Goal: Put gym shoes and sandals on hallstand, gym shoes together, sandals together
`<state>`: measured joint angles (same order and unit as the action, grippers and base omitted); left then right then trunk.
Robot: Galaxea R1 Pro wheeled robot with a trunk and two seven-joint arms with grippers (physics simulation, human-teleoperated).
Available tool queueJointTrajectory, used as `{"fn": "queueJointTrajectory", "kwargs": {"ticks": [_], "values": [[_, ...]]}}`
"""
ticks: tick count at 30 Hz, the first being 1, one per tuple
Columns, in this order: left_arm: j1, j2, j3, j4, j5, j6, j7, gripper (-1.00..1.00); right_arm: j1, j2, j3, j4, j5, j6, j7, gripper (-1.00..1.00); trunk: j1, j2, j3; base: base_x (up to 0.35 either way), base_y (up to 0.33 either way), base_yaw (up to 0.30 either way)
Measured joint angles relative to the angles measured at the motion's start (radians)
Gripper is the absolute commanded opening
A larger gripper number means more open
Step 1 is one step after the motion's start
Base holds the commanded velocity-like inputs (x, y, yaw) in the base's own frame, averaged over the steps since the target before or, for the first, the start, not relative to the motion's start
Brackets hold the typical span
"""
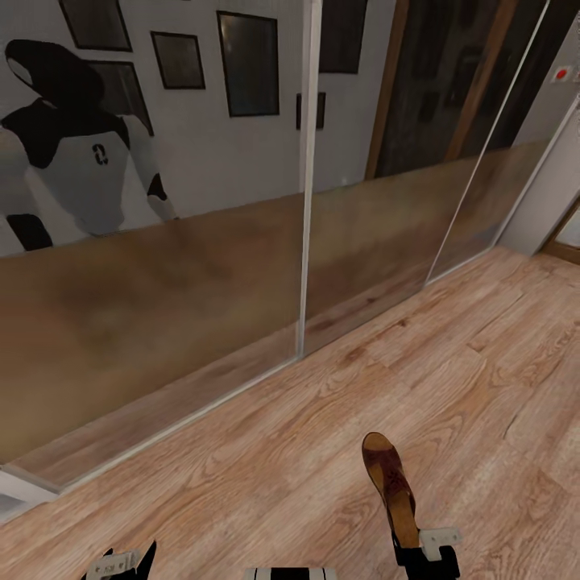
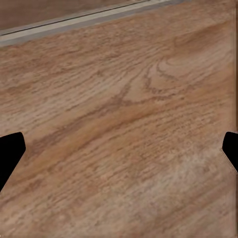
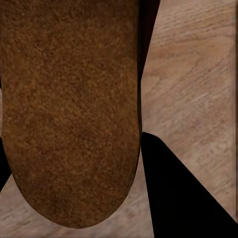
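**Sandal held in the right fingers, rack yet to be found**

The sandal (image 1: 391, 487) is gripped at its near end by the right gripper (image 1: 425, 556), whose fingers are closed on it; in the right wrist view the brown sole (image 3: 69, 109) is seen running straight out between the fingers, with one dark finger (image 3: 183, 198) pressed beside its edge. The sandal's long axis is thus carried in line with the fingers, pointing forward and away from the robot, its far end raised over the corridor floor (image 1: 451, 362) rather than lying on it, as far as can be judged.

The left gripper (image 2: 119, 148) is held with its fingers spread wide, nothing between them but bare planks; its fingertips (image 1: 121, 562) are glimpsed at the bottom edge of the head view.

Beyond the fingers, a mirrored sliding panel (image 1: 161, 282) is met, in which the robot's reflection (image 1: 80, 161) is shown.

The hallstand is judged to lie elsewhere, so a turn of the base would be needed before the sandal, already aligned lengthwise, could be slid onto a shelf by the right arm.
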<state>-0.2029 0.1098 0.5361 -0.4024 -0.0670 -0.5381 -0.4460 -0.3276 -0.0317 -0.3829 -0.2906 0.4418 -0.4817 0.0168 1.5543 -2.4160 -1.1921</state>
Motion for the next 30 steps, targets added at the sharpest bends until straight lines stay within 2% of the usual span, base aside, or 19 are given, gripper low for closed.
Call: {"fn": "queueJointTrajectory", "kwargs": {"ticks": [6, 19, 24, 30], "values": [[0.001, 0.0, 0.0, 0.001, -0.001, 0.0, 0.0, 1.0, 0.0, 0.0, 0.0, 0.001, 0.001, 0.001, 0.0, -1.0, -0.023, 0.042, 0.027, 0.0, 0.0, 0.0], [0.01, -0.002, 0.0, -0.005, -0.002, -0.001, 0.0, 1.0, 0.0, 0.002, 0.0, 0.001, 0.0, 0.001, 0.0, -1.0, -0.023, 0.042, 0.03, -0.011, 0.0, 0.0], [0.012, -0.003, 0.001, -0.007, 0.0, -0.001, 0.0, 1.0, 0.0, 0.004, 0.0, 0.001, 0.0, 0.001, 0.0, -1.0, -0.022, 0.042, 0.03, -0.254, 0.004, 0.029], [0.012, -0.003, 0.001, -0.008, 0.002, 0.0, 0.002, 1.0, 0.0, 0.009, 0.0, 0.002, 0.0, 0.001, 0.0, -1.0, -0.022, 0.042, 0.03, -0.323, 0.075, 0.205]]}}
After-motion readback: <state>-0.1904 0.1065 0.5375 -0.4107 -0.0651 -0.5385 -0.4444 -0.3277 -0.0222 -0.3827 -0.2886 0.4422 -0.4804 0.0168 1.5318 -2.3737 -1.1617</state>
